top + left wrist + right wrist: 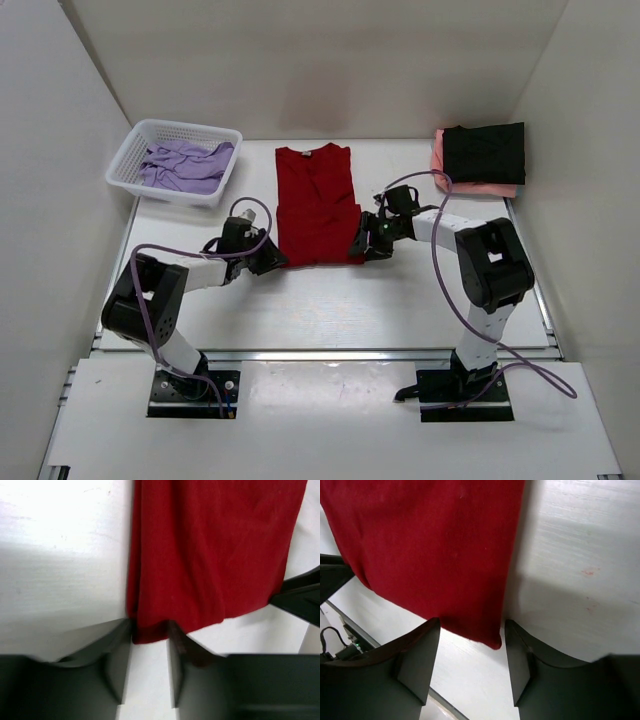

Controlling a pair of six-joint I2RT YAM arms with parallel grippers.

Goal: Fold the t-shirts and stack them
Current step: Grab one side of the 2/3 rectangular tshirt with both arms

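A bright red t-shirt lies flat in the middle of the table, folded into a long strip, collar at the far end. My left gripper is at its near left corner; in the left wrist view the jaws are open a little, with the corner of the red cloth between the tips. My right gripper is at the near right corner, jaws half open either side of the cloth's corner. A black t-shirt lies folded on a salmon pink one at the far right.
A white mesh basket at the far left holds a crumpled pale lavender t-shirt. White walls enclose the table on three sides. The other arm's gripper shows at the edge of each wrist view.
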